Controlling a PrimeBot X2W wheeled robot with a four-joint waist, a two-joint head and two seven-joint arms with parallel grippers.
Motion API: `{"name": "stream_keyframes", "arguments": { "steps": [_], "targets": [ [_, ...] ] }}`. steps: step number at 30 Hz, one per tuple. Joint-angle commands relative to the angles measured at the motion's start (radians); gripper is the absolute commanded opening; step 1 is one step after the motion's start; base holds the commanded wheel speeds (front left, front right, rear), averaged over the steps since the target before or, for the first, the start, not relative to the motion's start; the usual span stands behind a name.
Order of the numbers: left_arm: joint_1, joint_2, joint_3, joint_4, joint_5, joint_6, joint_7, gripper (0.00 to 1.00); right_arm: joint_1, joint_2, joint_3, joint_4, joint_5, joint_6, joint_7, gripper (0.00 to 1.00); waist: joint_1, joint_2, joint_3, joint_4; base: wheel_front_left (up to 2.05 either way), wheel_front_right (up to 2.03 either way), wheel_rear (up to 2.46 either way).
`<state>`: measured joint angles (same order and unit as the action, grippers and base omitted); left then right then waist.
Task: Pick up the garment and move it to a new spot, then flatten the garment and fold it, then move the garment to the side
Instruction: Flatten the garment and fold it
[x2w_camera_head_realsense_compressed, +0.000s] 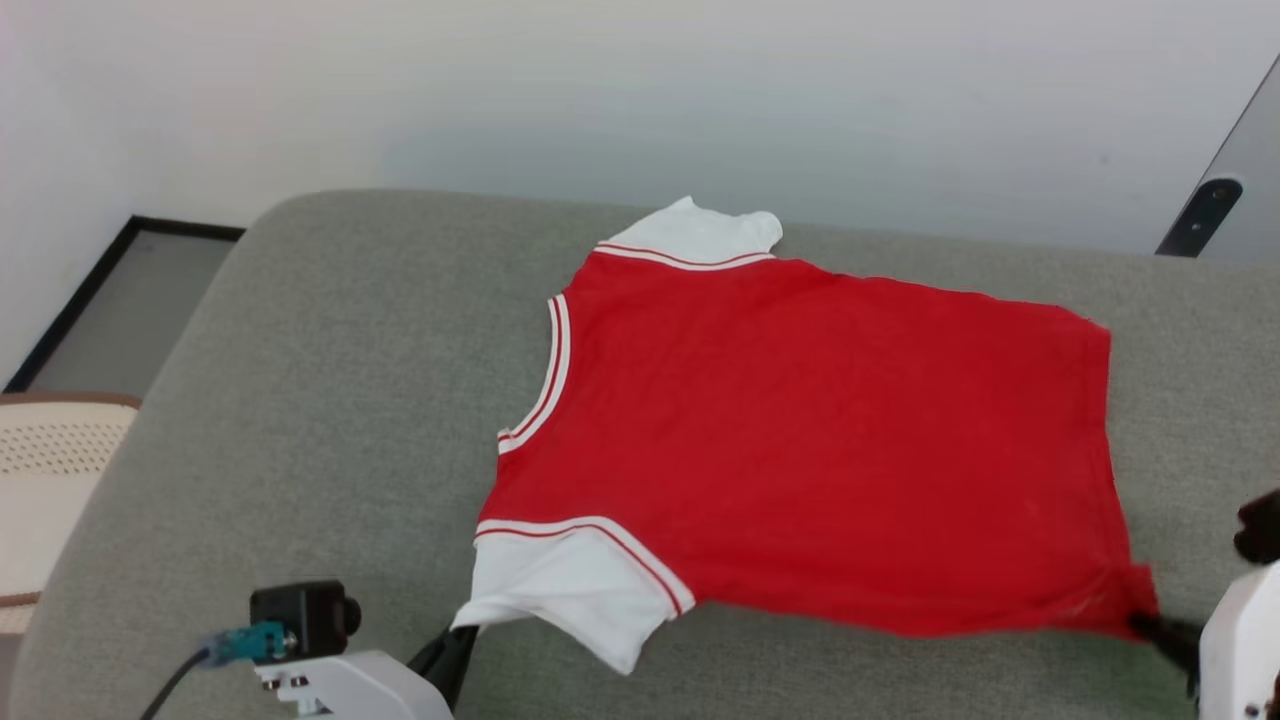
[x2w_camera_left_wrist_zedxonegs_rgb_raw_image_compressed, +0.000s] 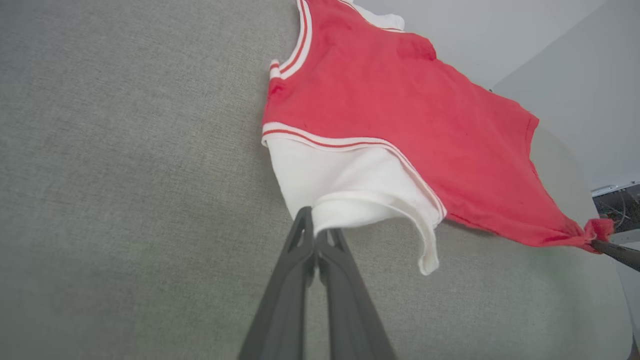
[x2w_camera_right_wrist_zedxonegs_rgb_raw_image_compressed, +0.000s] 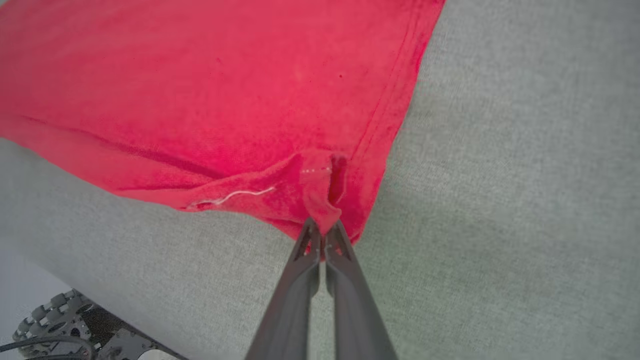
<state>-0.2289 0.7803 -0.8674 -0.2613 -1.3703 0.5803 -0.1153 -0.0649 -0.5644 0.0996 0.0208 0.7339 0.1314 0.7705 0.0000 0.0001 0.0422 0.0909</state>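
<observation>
Lying collar-left, hem-right along the cushion, the garment has left pincer clamping its sleeve, right pincer its hem corner.

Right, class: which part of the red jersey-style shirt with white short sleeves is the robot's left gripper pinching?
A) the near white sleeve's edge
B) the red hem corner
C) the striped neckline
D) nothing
A: the left gripper, fingers shut, clamps the near white sleeve of the red jersey-style shirt; the right gripper has the hem corner.
</observation>
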Motion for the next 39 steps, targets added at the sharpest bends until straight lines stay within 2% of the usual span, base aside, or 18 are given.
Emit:
{"name": "stream_keyframes", "arguments": {
  "steps": [1,6,11,22,30,34,39],
  "targets": [
    [0.012,-0.003,0.001,-0.003,0.003,0.006,-0.007,0.00,0.026,0.017,-0.013,-0.017,-0.009,-0.002,0.021,0.00,0.0000,-0.0001,0.012,-0.004,0.00,0.00,0.00],
    [0.020,-0.008,0.006,-0.008,-0.004,0.012,-0.011,0.00,0.076,0.068,-0.052,-0.103,-0.046,-0.002,0.098,0.00,0.0000,-0.0001,0.038,-0.021,0.00,0.00,0.00],
    [-0.004,0.000,-0.001,0.000,0.002,0.016,0.010,0.00,0.059,0.105,-0.076,-0.142,-0.092,-0.002,0.135,0.00,0.0000,-0.0001,0.063,-0.040,0.00,0.00,0.00],
    [-0.074,0.019,-0.005,0.015,0.024,0.016,0.059,0.00,-0.016,0.152,-0.093,-0.130,-0.130,-0.002,0.155,0.00,0.0000,-0.0001,0.109,-0.058,0.00,0.00,0.00],
    [-0.165,0.048,-0.004,0.025,0.058,0.006,0.108,0.00,-0.098,0.149,-0.086,-0.094,-0.159,-0.002,0.140,0.00,0.0000,-0.0001,0.127,-0.063,0.00,0.00,0.00],
    [-0.236,0.062,0.002,0.050,0.077,-0.016,0.142,0.00,-0.161,0.144,-0.074,-0.056,-0.176,-0.002,0.129,0.00,0.0000,-0.0001,0.141,-0.068,0.00,0.00,0.00],
    [-0.365,0.061,-0.012,0.127,0.112,-0.093,0.211,0.00,-0.261,0.130,-0.034,0.005,-0.197,-0.002,0.123,0.00,0.0000,-0.0001,0.171,-0.077,0.00,0.00,0.00]
  ]
}}
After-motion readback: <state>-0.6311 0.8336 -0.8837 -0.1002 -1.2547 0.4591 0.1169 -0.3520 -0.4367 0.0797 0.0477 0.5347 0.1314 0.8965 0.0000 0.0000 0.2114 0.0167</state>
